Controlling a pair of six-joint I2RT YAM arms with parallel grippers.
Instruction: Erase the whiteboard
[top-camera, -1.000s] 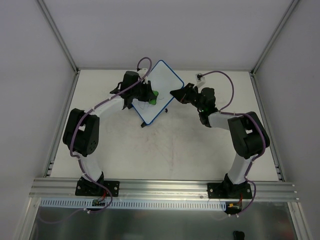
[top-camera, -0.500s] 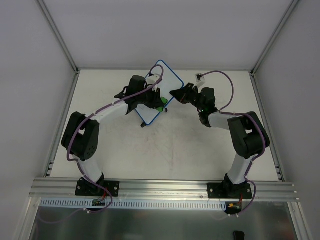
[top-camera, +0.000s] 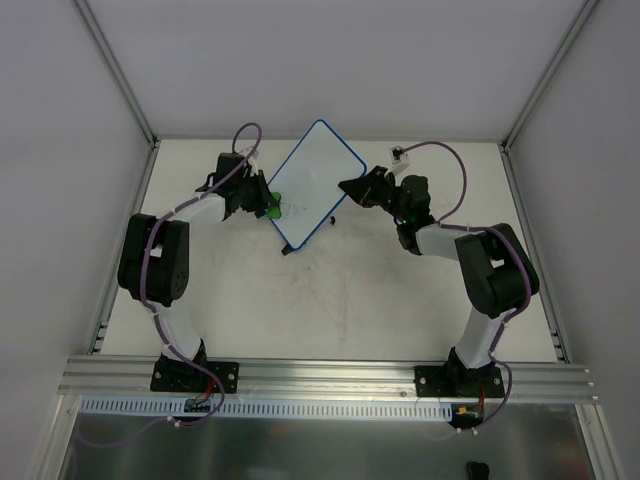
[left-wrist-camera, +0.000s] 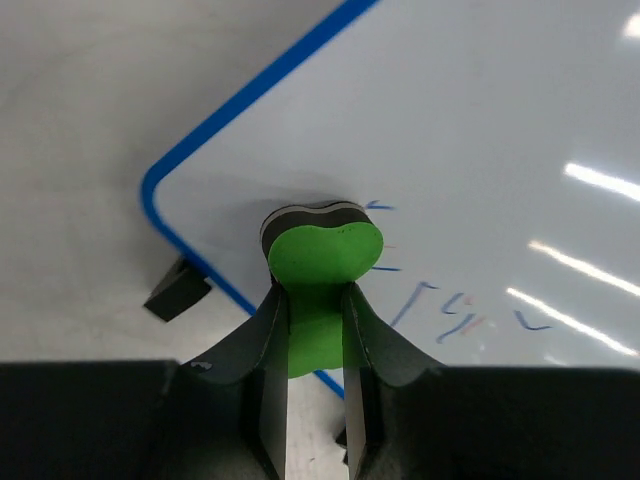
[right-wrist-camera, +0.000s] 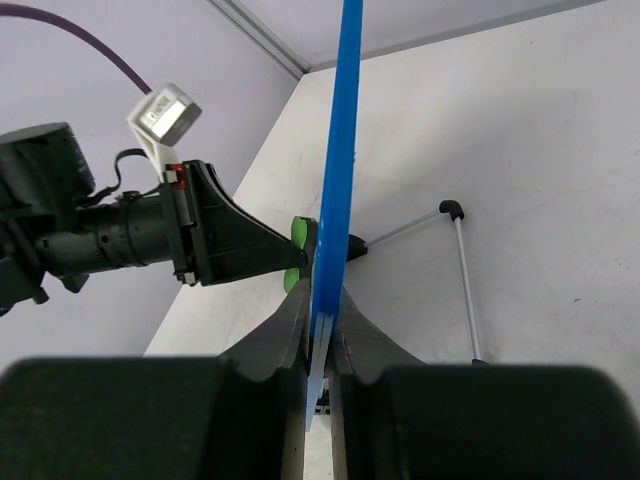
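The whiteboard (top-camera: 318, 178), white with a blue rim, stands tilted at the back of the table on small black feet (left-wrist-camera: 178, 288). My left gripper (top-camera: 262, 204) is shut on a green eraser (left-wrist-camera: 322, 258) whose dark felt face presses on the board near its lower left corner. Faint blue marks (left-wrist-camera: 452, 308) lie just right of the eraser. My right gripper (top-camera: 347, 187) is shut on the board's right edge; in the right wrist view the blue rim (right-wrist-camera: 338, 170) runs edge-on between its fingers (right-wrist-camera: 290, 325).
A thin wire stand leg (right-wrist-camera: 466, 285) with a black tip lies on the table behind the board. Grey walls enclose the table on three sides (top-camera: 330, 60). A metal rail (top-camera: 330, 375) runs along the near edge by the arm bases.
My left gripper swept the eraser across the board, first slightly right over the middle, then left to the lower left corner. The right gripper and the board stayed still.
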